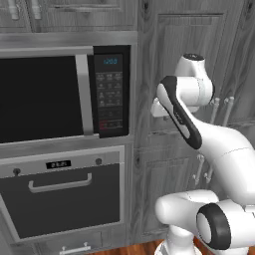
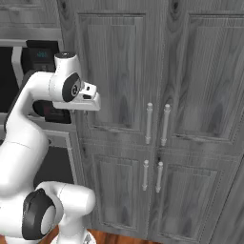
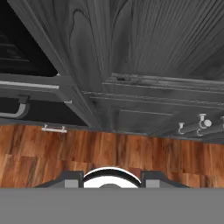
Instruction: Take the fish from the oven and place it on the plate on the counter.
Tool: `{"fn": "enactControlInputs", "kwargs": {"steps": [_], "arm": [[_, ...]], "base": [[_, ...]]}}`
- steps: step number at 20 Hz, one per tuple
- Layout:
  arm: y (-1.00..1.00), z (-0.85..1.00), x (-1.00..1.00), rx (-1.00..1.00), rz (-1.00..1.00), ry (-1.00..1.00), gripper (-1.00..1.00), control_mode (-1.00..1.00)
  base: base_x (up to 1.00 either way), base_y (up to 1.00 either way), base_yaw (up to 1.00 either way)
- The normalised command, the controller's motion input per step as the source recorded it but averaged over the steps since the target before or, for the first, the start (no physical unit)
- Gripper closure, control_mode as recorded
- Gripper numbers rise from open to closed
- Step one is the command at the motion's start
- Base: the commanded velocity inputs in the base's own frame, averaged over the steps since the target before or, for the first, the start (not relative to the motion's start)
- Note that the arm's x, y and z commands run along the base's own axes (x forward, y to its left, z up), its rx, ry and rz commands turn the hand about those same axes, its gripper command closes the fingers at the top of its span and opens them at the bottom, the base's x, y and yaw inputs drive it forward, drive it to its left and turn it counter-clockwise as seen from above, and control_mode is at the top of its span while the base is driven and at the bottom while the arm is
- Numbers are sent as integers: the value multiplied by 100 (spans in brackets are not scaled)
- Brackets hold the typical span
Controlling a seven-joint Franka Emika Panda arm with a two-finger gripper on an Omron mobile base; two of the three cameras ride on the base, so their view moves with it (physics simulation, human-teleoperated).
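gripper (image 2: 90,97) open, holding nothing, held up beside grey wooden cabinet doors (image 2: 157,86). steel-framed oven with dark glass door (image 1: 62,196) shut; fish presumably inside: likely light, slippery, best pinched mid-body.

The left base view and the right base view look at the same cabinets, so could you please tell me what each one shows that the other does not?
The left base view alone shows the oven with its door shut, its bar handle and small display, plus the drawer pull below it. The right base view alone shows the tall cabinet doors in full, with two pairs of handles. Both share the microwave keypad, the grey wood cabinetry and the white arm.
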Motion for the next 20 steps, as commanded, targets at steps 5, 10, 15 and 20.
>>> {"fn": "enactControlInputs", "kwargs": {"steps": [5,10,15,20], "arm": [[59,0,-14,-19,16,-12,-100,-100],[93,0,-4,-33,39,-4,-100,-100],[86,-1,0,-31,45,0,-100,-100],[65,-16,21,-20,45,4,-100,-100]], "base": [[0,0,0],[0,0,0],[0,0,0],[0,0,0]]}}
